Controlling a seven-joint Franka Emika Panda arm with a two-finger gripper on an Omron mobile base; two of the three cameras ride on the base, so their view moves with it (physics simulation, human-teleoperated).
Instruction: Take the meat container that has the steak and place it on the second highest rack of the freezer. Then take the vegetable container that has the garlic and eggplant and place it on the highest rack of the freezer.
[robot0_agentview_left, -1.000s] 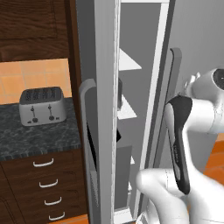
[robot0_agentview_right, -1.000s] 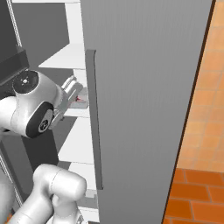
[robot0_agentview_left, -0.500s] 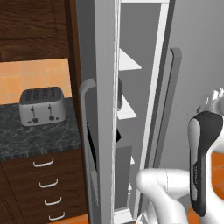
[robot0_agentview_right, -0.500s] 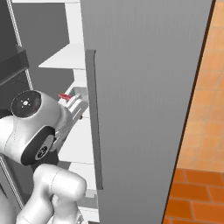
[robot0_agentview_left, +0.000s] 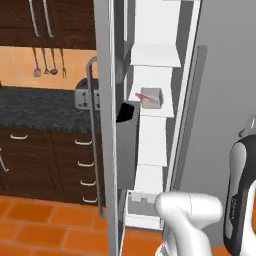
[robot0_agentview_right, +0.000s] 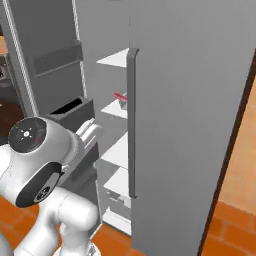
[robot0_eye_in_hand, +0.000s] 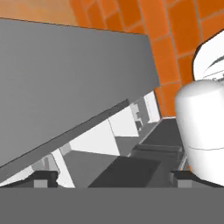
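Observation:
The meat container (robot0_agentview_left: 152, 98), a small grey tray with the red steak (robot0_agentview_left: 141, 96) sticking out of it, rests on a white freezer (robot0_agentview_left: 150, 145) shelf, the second from the top that I can see. The right base view shows the same container (robot0_agentview_right: 121, 101) beside the door handle. My gripper (robot0_eye_in_hand: 114, 177) is open, its fingertips (robot0_eye_in_hand: 43, 177) wide apart with nothing between them. It hangs low and left of the shelves, apart from the container, and looks down past the freezer door at the floor. The vegetable container, garlic and eggplant are out of view.
The open freezer door (robot0_agentview_left: 106, 130) stands left of the shelves, and the shut door with its long bar handle (robot0_agentview_right: 132, 120) stands to the right. A toaster (robot0_agentview_left: 81, 98) sits on the dark counter (robot0_agentview_left: 40, 107) above drawers (robot0_agentview_left: 75, 155). The floor is orange tile (robot0_agentview_left: 45, 220).
The whole picture has shifted, so the base has moved. My hand has drawn back and down from the shelf, and the steak container stays there.

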